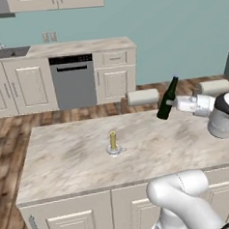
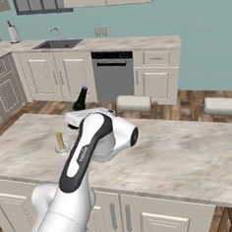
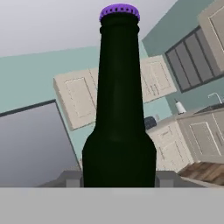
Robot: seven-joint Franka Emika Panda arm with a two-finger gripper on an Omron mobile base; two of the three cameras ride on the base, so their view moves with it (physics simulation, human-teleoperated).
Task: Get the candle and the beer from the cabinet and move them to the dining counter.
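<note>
The beer [image 1: 167,100], a dark green bottle with a purple cap, hangs tilted above the far side of the dining counter [image 1: 62,163], and my gripper [image 1: 171,103] is shut on its body. In the hand view the beer [image 3: 119,113] stands large between the two fingertips [image 3: 72,178]. In the right base view the bottle's neck and cap [image 2: 80,98] rise behind my arm. The candle [image 1: 113,142], pale yellow in a round silver dish, stands upright on the counter's middle, left of and nearer than the bottle. The candle [image 2: 60,140] appears at the left in the right base view. Cabinets are in view.
Two stools with pale cylindrical seats [image 1: 143,97] [image 1: 214,86] stand at the counter's far side. Beyond them, a wall run holds a dishwasher [image 1: 73,80] and a sink [image 1: 6,52]. My own arm [image 2: 92,139] crosses over the counter.
</note>
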